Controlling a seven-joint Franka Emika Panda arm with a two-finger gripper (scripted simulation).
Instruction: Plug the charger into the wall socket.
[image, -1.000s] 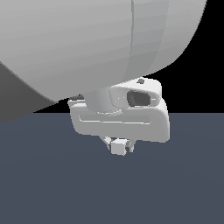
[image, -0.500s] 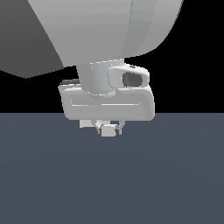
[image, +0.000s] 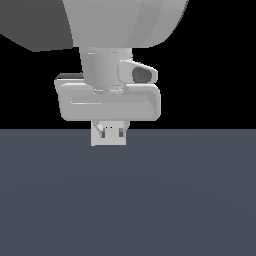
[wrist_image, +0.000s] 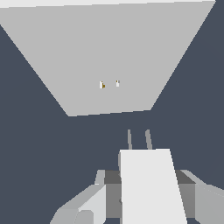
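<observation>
The charger (wrist_image: 148, 183) is an off-white block, and my gripper (wrist_image: 146, 199) is shut on it, one finger on each side. Its two thin prongs (wrist_image: 138, 139) point at the wall socket (wrist_image: 109, 57), a flat pale plate straight ahead with two tiny holes (wrist_image: 109, 84) at its centre. A gap of dark floor still separates the prongs from the plate. In the exterior view the charger (image: 108, 136) hangs just under the gripper (image: 108, 127) and its pale hand, at the floor line. The wall socket shows behind the charger in that view.
A dark blue-grey floor (image: 150, 200) fills the lower half of the exterior view. The arm's large pale links (image: 125, 25) fill the top of it. Nothing else stands near the plate.
The gripper has moved towards the exterior view's left and upwards, and looks slightly smaller there. The charger has stayed in its grip throughout.
</observation>
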